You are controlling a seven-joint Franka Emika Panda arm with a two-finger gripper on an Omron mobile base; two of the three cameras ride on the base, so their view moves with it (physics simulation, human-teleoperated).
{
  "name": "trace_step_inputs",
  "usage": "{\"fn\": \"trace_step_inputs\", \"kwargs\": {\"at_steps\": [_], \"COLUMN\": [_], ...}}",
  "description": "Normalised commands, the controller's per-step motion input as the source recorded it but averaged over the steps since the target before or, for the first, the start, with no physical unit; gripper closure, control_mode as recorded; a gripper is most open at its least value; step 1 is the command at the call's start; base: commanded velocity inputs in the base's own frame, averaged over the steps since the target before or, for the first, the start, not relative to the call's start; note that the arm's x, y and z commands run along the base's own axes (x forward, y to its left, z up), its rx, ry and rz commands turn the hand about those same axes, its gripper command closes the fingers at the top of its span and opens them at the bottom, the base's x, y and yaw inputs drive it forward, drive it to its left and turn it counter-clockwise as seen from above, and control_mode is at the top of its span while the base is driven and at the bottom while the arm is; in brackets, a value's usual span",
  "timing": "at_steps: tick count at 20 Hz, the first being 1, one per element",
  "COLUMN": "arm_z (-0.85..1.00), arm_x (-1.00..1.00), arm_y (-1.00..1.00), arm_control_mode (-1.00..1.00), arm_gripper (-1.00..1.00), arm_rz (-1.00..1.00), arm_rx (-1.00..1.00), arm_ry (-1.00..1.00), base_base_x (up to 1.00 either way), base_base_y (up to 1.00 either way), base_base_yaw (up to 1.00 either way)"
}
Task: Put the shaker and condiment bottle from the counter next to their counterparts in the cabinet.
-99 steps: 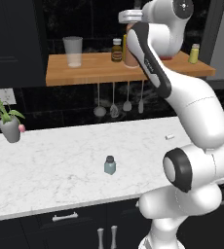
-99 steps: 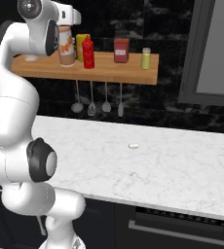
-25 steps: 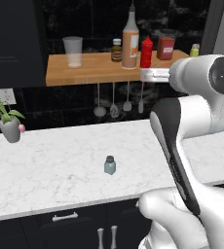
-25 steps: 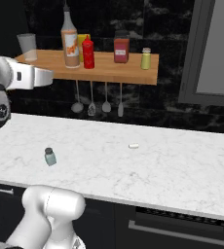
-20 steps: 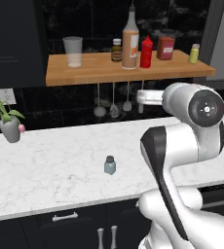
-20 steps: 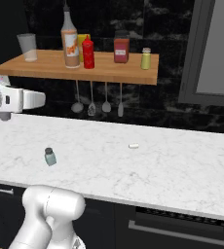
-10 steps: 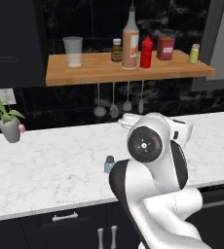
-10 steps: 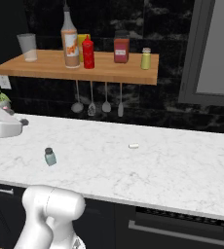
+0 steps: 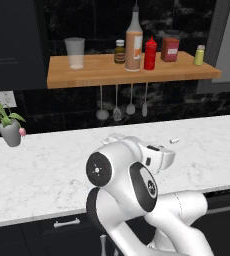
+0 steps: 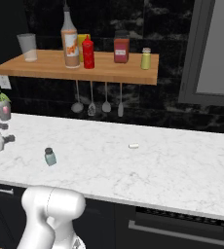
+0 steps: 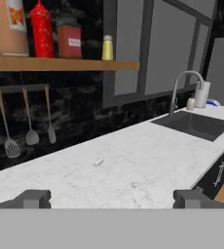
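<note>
— Where was the shaker (image 10: 49,156)?

— Upright on the white marble worktop (image 10: 158,165), toward its left end in the right base view, with bare marble all round it. A small white scrap (image 10: 133,145) lay well apart to its right.

— And the condiment bottle (image 9: 133,41)?

— Up on the wooden cabinet (image 9: 87,75) shelf, touching or just beside the red squeeze bottle (image 9: 150,53), with the yellow-green shaker (image 9: 199,55) near the shelf's right end. A clear glass (image 9: 75,53) stood at the left end.

— How was the arm?

— Folded low over the worktop edge, its big round joint facing the left base camera. The hand looked level along the worktop toward a sink (image 11: 194,124).

— The claw (image 11: 111,198)?

— Spread wide, its two dark tips far apart at the bottom of the hand view, nothing between them.
</note>
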Motion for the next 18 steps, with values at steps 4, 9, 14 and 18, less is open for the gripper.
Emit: {"fn": "trace_step_inputs", "kwargs": {"at_steps": [4,9,14,18], "arm_z": [-0.41,-0.45,-0.52,-0.53], "arm_x": [-0.02,0.02,0.02,0.09], "arm_y": [0.03,0.0,0.11,0.02], "arm_control_mode": [-1.0,-1.0,-1.0,-1.0], "arm_gripper": [-1.0,-1.0,-1.0,-1.0], "arm_rz": [0.0,-0.01,-0.1,-0.17], "arm_rx": [-0.03,-0.01,0.0,0.0], "arm_ry": [-0.03,-0.01,0.0,0.0], "base_base_x": [0.0,0.0,0.0,0.0], "base_base_y": [0.0,0.0,0.0,0.0], "base_base_yaw": [0.0,0.0,0.0,0.0]}}
